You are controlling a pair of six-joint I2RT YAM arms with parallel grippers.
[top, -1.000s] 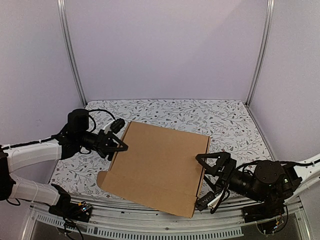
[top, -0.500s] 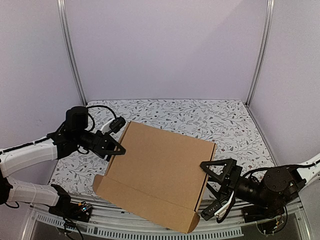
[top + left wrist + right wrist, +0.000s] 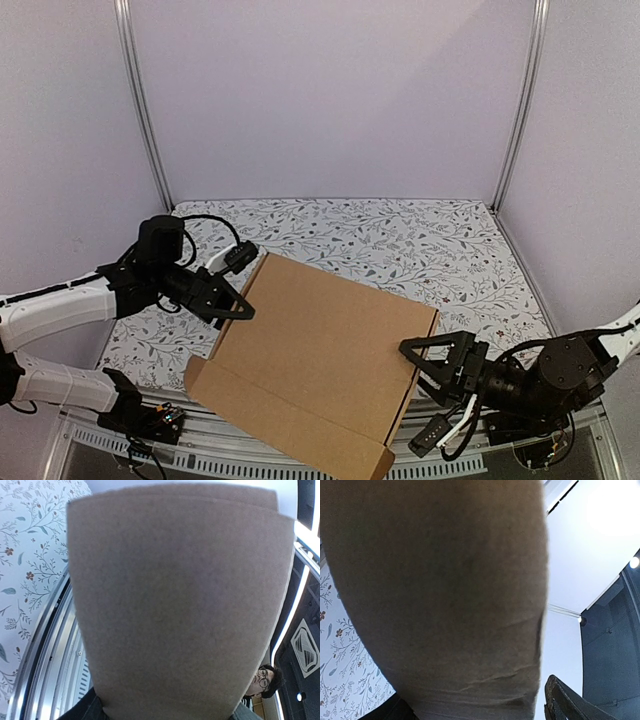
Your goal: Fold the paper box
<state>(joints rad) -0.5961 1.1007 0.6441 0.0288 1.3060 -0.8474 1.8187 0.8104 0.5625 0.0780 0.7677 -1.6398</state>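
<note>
The flat brown box (image 3: 320, 350) is held up in the air between the grippers, above the near part of the floral tabletop. The left gripper (image 3: 232, 300) holds the box's left edge. The right gripper (image 3: 418, 385) is at the right edge, fingers (image 3: 565, 702) spread wide.
</note>
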